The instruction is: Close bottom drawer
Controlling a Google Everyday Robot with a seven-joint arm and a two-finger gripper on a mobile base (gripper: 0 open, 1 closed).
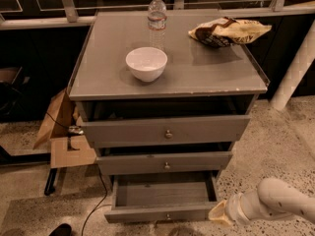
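The bottom drawer [162,211] is the lowest of three grey drawers and stands pulled well out, its bare brownish-grey inside showing and its small round knob [168,217] on the front. My gripper [219,214] is at the lower right, just beside the right end of the drawer's front, on the end of my white arm [275,203]. It looks close to the front's right corner; I cannot tell whether it touches.
The middle drawer [165,162] and top drawer [167,130] stand slightly out. On the cabinet top [211,73] are a white bowl [146,63], a water bottle [157,19] and a chip bag [227,32]. Cardboard [66,136] and a cable lie left. A white pole [294,73] stands right.
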